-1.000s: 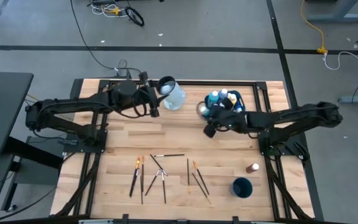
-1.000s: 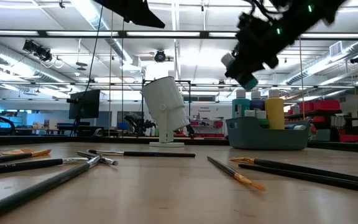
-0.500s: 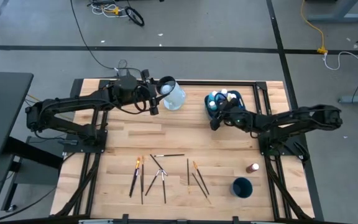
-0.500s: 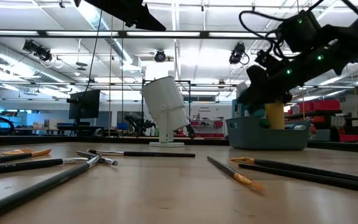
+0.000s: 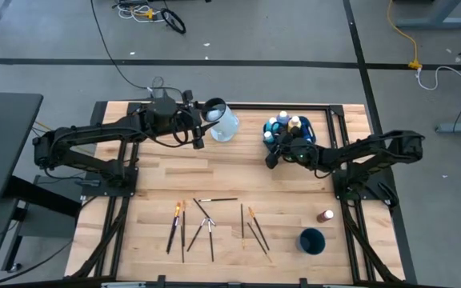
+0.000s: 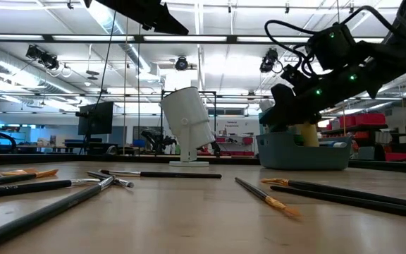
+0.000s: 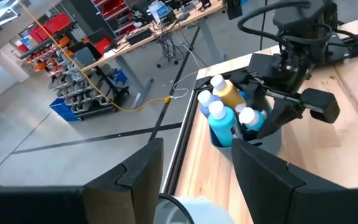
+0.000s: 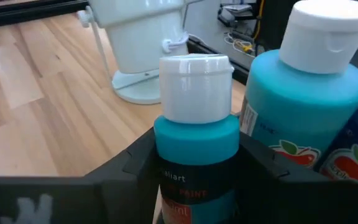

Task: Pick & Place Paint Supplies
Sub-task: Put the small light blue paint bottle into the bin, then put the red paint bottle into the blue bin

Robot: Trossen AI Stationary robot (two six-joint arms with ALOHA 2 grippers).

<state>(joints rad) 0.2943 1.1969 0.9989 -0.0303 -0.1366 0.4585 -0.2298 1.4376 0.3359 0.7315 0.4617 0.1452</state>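
Observation:
My right gripper [image 5: 273,154] is shut on a teal paint bottle with a white cap [image 8: 196,143] at the near-left corner of the teal tub [image 5: 313,138]. The tub holds several more white-capped bottles [image 7: 222,102]. My left gripper [image 5: 202,124] is open beside the pale jug [image 5: 224,122] at the far middle, and its fingers stand apart over the jug's rim [image 7: 179,208]. Several paintbrushes [image 5: 208,224] lie flat on the near part of the table. A brown bottle [image 5: 325,216] stands near the dark blue cup [image 5: 312,240]. My right gripper pinches the teal bottle's body just below the cap, one finger [image 8: 135,165] on each side. The fingers come slanting down from the table's right. The bottle stands upright among the other bottles in the tub. Its lower end is hidden by the gripper.
A larger teal bottle [image 8: 309,81] stands close beside the held one. The jug [image 6: 189,123] stands tilted on its round base left of the tub [image 6: 305,154]. Brushes [image 6: 266,194] lie across the near table. Bare wood lies between the tub and the brushes.
My right gripper has come down from high above the table to the tub's near-left corner. It has carried the teal bottle, still shut in, down among the other bottles.

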